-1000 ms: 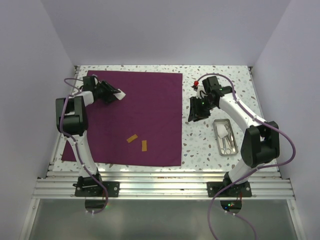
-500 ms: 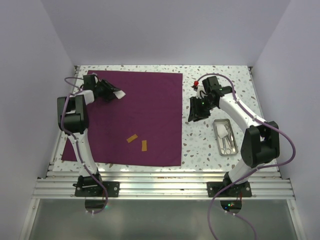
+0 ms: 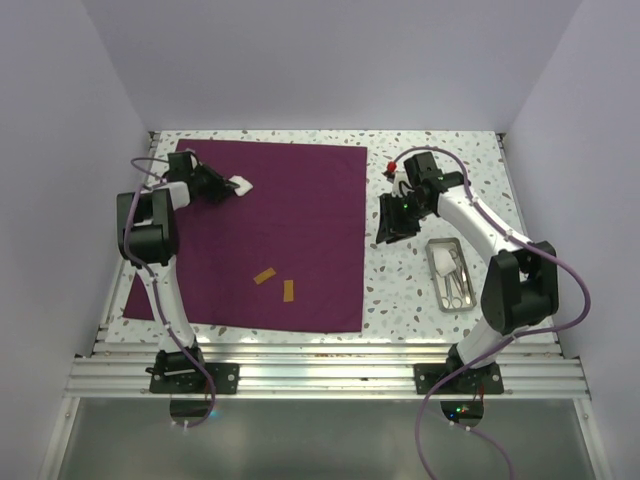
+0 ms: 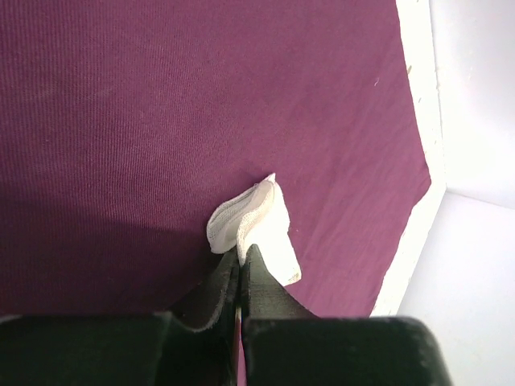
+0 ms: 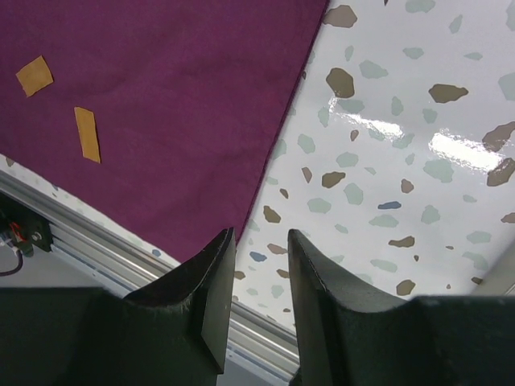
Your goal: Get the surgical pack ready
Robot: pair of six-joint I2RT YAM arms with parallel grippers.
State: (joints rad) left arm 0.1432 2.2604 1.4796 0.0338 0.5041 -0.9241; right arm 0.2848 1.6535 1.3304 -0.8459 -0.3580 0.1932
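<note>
White arms (image 3: 165, 305), black joints (image 3: 145, 235), purple cables (image 3: 418, 425), matte black end effectors (image 4: 241, 256) (image 5: 260, 235).

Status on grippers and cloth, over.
Left gripper shut on white gauze pad, atop purple cloth. Right gripper open, empty, over table. Cloth flat, unfolded; two orange strips lying on it.

A flat white table with brown, grey and blue-green speckles (image 3: 470, 150) fills the middle of the room. Three plain, pale purple walls stand around it: one at the back (image 3: 330, 60), one on the left (image 3: 50, 200) and one on the right (image 3: 600, 150). A thin white edge (image 4: 418, 161) runs where the table meets the wall. Along the near side of the table lies a long silver metal rail with grooves (image 3: 330, 375). Below the rail there is a shiny grey floor (image 3: 330, 440). Bright light from above makes white shiny spots (image 5: 451, 149) on the table top.
</note>
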